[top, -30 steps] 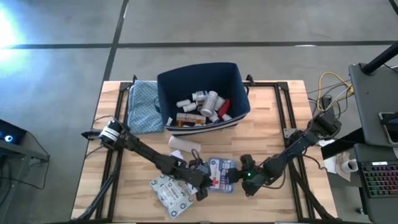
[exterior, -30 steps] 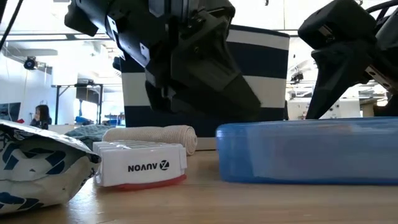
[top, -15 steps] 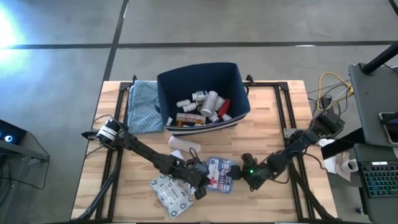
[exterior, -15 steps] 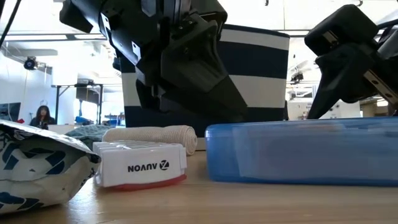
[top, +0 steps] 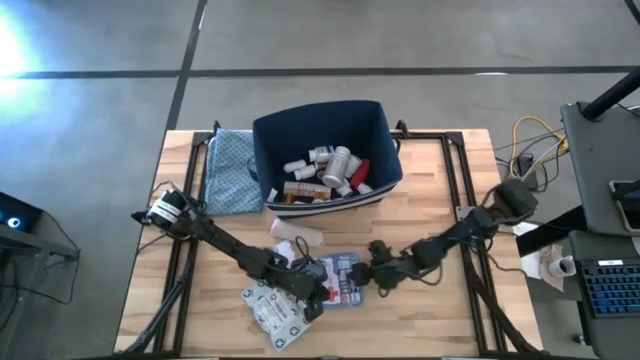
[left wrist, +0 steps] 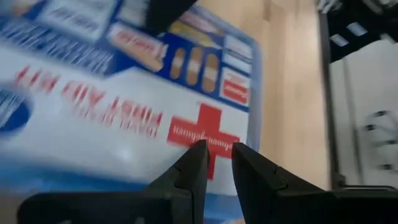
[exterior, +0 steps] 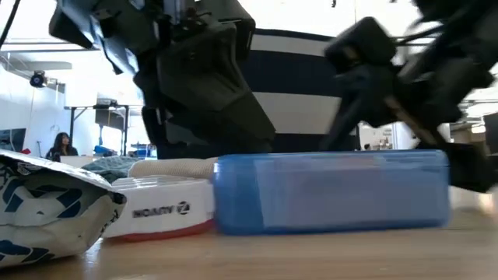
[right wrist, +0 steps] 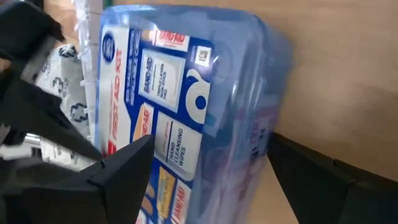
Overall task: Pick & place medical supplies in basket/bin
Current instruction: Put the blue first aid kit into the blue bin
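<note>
The blue-white first-aid box [top: 343, 278] with a red cross lies flat on the table in front of the dark navy bin [top: 375, 130], which holds several white bottles and tubes. My left gripper [top: 313, 293] is shut and stands at the box's left end, its tips over the label face near the red cross [left wrist: 205, 127]. My right gripper [top: 372, 278] is open at the box's right end, with one finger on either side of it [right wrist: 186, 93]. A grey-white printed packet [top: 270, 308] lies near the front edge. My left gripper's shut fingertips [left wrist: 196, 163] stand over the box's label face by the red cross, slanting down from the table's left; I cannot tell whether they touch it. My right gripper has the box's right end [right wrist: 261, 130] between its open fingers and comes at it slanting down from the table's right. The box lies flat on the table.
A white roll [top: 297, 232] lies between the box and the bin. A white AUVON case [exterior: 163, 211] sits just left of the box in the low view. The blue patterned cloth [top: 230, 172] lies left of the bin. The wood to the right of the bin is bare.
My right gripper has gone toward the table's left, and the first-aid box has slid flat along the table with it, up against the white AUVON case. My left gripper has shifted a little toward the left as well.
</note>
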